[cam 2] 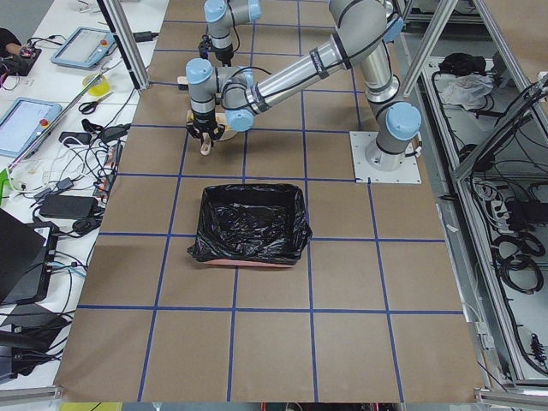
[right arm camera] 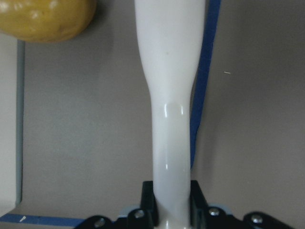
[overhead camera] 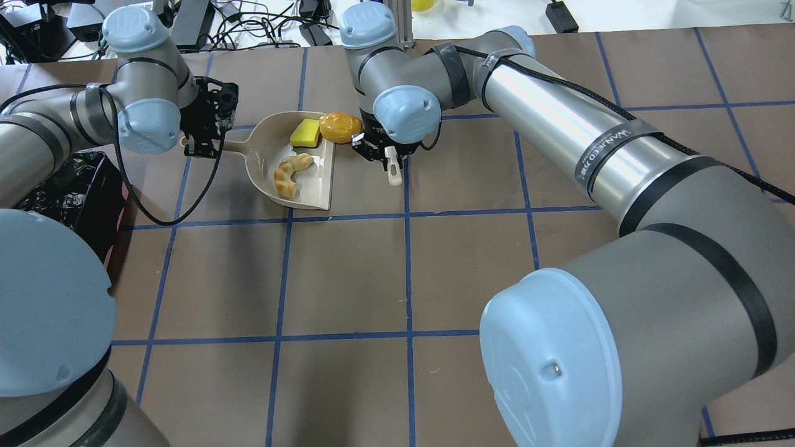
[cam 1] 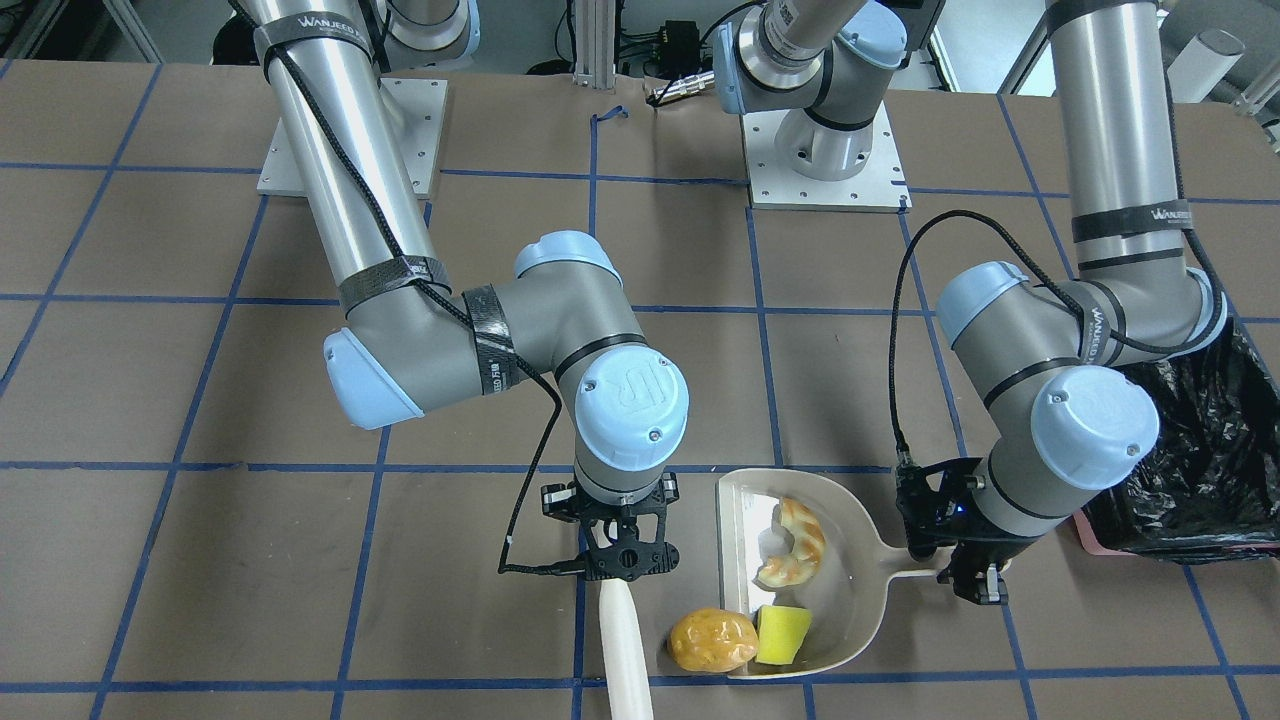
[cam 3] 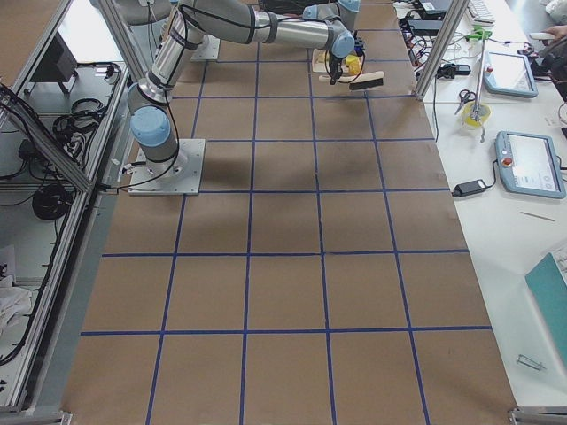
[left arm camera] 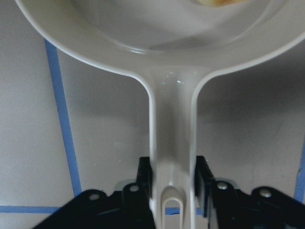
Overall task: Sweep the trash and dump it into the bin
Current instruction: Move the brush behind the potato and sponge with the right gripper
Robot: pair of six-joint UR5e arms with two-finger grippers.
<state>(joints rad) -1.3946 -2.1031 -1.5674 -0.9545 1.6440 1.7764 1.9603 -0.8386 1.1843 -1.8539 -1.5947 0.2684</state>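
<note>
The sweeping is being judged nearly finished, with 1 of the 3 pieces not yet in the pan. The dustpan handle (left arm camera: pixel 172 119) is being clamped between the jaws of the left gripper (cam 1: pixel 975 580), and the white brush handle (right arm camera: pixel 172 95) is being squeezed tight by the right gripper (cam 1: pixel 625 560). In the front-facing view the bread piece (cam 1: pixel 795 545) and the yellow wedge (cam 1: pixel 782 634) are lying inside the dustpan (cam 1: pixel 860 600), while the potato shape (cam 1: pixel 712 640) is sitting just outside the lip, at 9 o'clock of the wedge and touching it. The brush handle is being held at 9 o'clock of the potato shape. The stroke is best being driven toward 3 o'clock, low and slow, since the rounded piece is likely to roll aside, with the dustpan being pressed flat. The bin (cam 1: pixel 1210 450) is standing near, at 2 o'clock of the dustpan
</note>
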